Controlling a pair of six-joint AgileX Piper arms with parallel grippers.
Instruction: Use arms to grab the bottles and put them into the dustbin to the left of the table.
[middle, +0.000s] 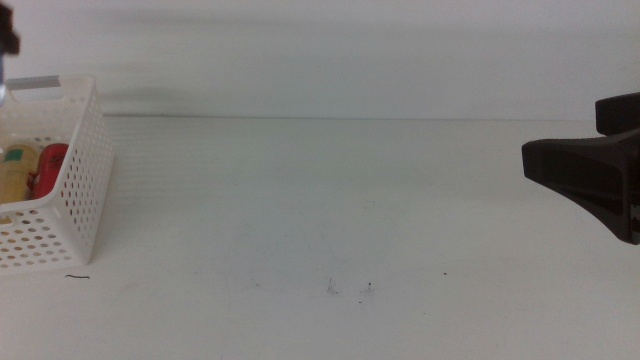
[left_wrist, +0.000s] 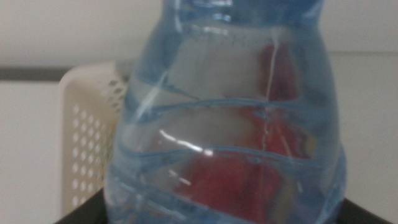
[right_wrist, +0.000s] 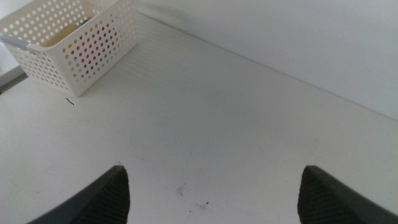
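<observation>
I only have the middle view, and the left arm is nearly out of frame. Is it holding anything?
Observer: Yes. The left wrist view shows the left gripper shut on the water bottle.
Operator: Is it at the basket?
Observer: The basket sits close behind the bottle, and the red of the can shows through it. I can't tell whether it is squarely over the opening.
Operator: And the right gripper?
Observer: The right gripper is open with nothing between its jaws, only the table below.
</observation>
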